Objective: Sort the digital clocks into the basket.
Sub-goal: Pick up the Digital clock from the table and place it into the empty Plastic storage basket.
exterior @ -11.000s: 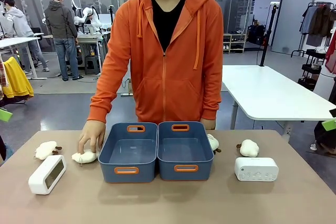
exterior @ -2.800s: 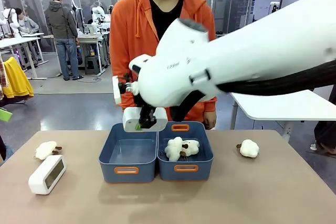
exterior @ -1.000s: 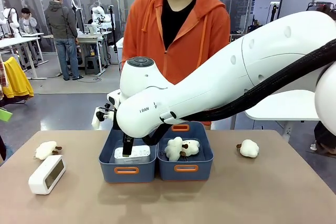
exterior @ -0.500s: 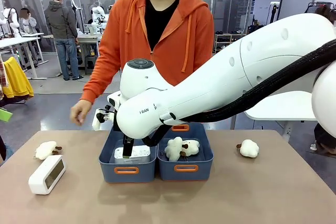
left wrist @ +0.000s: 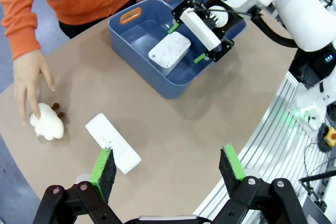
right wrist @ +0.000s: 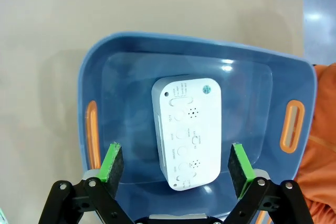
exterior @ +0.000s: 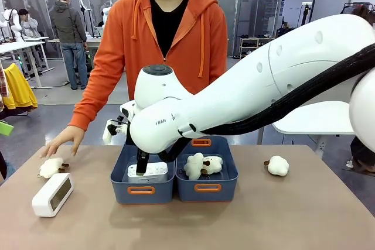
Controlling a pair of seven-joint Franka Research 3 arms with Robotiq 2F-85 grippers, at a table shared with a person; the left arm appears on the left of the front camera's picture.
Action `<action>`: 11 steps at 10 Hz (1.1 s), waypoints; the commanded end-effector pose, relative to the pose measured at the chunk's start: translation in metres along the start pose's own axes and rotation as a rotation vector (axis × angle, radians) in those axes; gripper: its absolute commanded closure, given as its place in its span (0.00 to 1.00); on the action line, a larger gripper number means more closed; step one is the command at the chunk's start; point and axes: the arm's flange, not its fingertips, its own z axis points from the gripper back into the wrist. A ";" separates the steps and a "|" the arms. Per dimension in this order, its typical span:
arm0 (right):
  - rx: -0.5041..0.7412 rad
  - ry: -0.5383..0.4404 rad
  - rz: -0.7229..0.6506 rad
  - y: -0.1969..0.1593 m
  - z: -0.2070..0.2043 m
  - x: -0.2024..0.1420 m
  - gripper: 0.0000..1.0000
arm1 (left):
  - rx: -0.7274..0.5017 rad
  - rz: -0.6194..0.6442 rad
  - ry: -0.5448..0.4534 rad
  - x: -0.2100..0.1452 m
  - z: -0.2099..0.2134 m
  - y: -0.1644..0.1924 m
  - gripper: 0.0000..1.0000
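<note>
One digital clock (right wrist: pixel 190 129), white with small dots on its face, lies flat inside the left blue basket (right wrist: pixel 121 74). My right gripper (right wrist: pixel 176 169) hangs open just above it, its green pads on either side and apart from the clock. The front view shows this clock (exterior: pixel 147 172) in that basket (exterior: pixel 142 190) under my right arm. The other digital clock (exterior: pixel 53 194), with a greyish screen, rests on the table at the left. My left gripper (left wrist: pixel 168 169) is open high above that clock (left wrist: pixel 113 142), holding nothing.
The person's hand (exterior: pixel 61 141) reaches down to a plush sheep (exterior: pixel 51 167) at the table's left edge. The right blue tub (exterior: pixel 208 187) holds plush sheep (exterior: pixel 202 165). Another sheep (exterior: pixel 278 165) lies on the table at the right.
The person's hand has come down and to the left, onto the sheep by the table's left edge. My right arm has moved in over the left basket, with the clock lying in it.
</note>
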 end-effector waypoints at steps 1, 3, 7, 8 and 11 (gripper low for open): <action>0.041 -0.089 -0.123 0.000 0.071 -0.042 0.00 | -0.021 -0.016 -0.010 0.001 0.001 0.002 0.00; 0.055 -0.188 -0.287 -0.008 0.126 -0.101 0.00 | -0.021 -0.016 -0.010 0.001 0.001 0.002 0.00; 0.111 -0.303 -0.643 0.013 0.176 -0.216 0.00 | -0.021 -0.016 -0.010 0.001 0.001 0.002 0.00; 0.121 -0.347 -0.713 0.028 0.187 -0.247 0.00 | -0.021 -0.016 -0.010 0.001 0.001 0.002 0.00; 0.113 -0.491 -0.986 0.087 0.204 -0.375 0.00 | -0.021 -0.016 -0.010 0.001 0.001 0.002 0.00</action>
